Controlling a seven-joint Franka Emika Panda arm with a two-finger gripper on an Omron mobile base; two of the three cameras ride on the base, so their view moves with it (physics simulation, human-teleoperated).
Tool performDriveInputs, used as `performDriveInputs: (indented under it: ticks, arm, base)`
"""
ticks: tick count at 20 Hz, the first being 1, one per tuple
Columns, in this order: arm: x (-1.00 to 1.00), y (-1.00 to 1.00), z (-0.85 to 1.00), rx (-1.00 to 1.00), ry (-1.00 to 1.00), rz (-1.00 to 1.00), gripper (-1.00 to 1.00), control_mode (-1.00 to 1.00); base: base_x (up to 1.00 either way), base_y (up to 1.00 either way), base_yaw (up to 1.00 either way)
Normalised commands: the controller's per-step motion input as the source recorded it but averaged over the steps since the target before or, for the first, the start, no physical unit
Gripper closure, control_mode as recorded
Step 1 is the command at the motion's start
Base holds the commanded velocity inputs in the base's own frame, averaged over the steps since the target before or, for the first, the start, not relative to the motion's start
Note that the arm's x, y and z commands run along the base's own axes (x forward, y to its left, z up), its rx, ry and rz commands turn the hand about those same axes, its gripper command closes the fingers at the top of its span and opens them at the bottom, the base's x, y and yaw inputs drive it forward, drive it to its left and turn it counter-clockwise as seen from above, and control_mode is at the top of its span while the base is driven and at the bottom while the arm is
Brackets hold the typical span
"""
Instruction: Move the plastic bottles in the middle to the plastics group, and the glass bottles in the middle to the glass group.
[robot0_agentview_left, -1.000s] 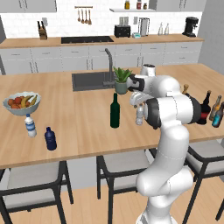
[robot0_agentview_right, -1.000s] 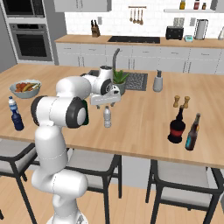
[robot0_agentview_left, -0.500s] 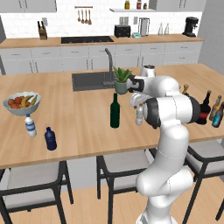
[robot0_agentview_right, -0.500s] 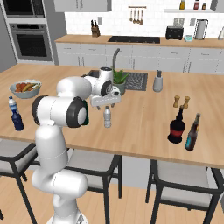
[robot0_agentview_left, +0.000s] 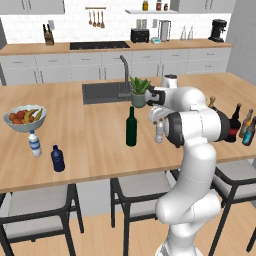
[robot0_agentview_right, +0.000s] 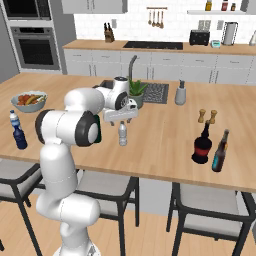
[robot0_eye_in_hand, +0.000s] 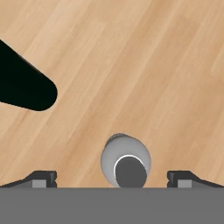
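Observation:
The small clear plastic bottle (robot0_agentview_left: 159, 132) (robot0_agentview_right: 122, 134) stands on the wooden island (robot0_agentview_left: 90, 145), right of the tall dark green glass bottle (robot0_agentview_left: 131, 127). My gripper (robot0_agentview_left: 159, 118) (robot0_agentview_right: 121, 120) hangs open just above it. In the hand view the bottle's cap (robot0_eye_in_hand: 127, 168) sits between my spread fingertips (robot0_eye_in_hand: 42, 178), touching neither. The squat black bottle with a red band (robot0_agentview_left: 233, 127) (robot0_agentview_right: 202, 146) stands at the right, beside the amber bottle (robot0_agentview_left: 246, 121) and the teal bottle (robot0_agentview_left: 250, 133). At the left stand the blue-label clear bottle (robot0_agentview_left: 34, 143) (robot0_agentview_right: 14, 121) and the navy bottle (robot0_agentview_left: 58, 158) (robot0_agentview_right: 20, 138).
A fruit bowl (robot0_agentview_left: 24, 118) sits at the far left. Behind my hand are a sink with a faucet (robot0_agentview_left: 122, 75) and a potted plant (robot0_agentview_left: 138, 91). Salt and pepper shakers (robot0_agentview_right: 207, 116) stand behind the black bottle. Stools line the island's near edge.

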Motion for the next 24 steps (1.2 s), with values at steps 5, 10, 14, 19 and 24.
performDriveInputs:
  ticks: [5, 10, 14, 19, 24]
  arm:
    - [0.0, -0.04, 0.0, 0.0, 0.0, -0.02, -1.0, -1.0]
    - [0.0, -0.02, 0.0, 0.0, 0.0, -0.03, -1.0, -1.0]
    - [0.0, 0.0, -0.02, 0.0, 0.0, -0.03, -1.0, -1.0]
    - [0.0, 0.0, -0.19, 0.0, 0.0, -0.04, -1.0, -1.0]
    - [0.0, 0.0, -0.07, 0.0, 0.0, -0.03, -1.0, -1.0]
  base:
    - [0.0, 0.0, 0.0]
    - [0.0, 0.0, 0.0]
    - [0.0, 0.0, 0.0]
    - [0.0, 0.0, 0.0]
    - [0.0, 0.0, 0.0]
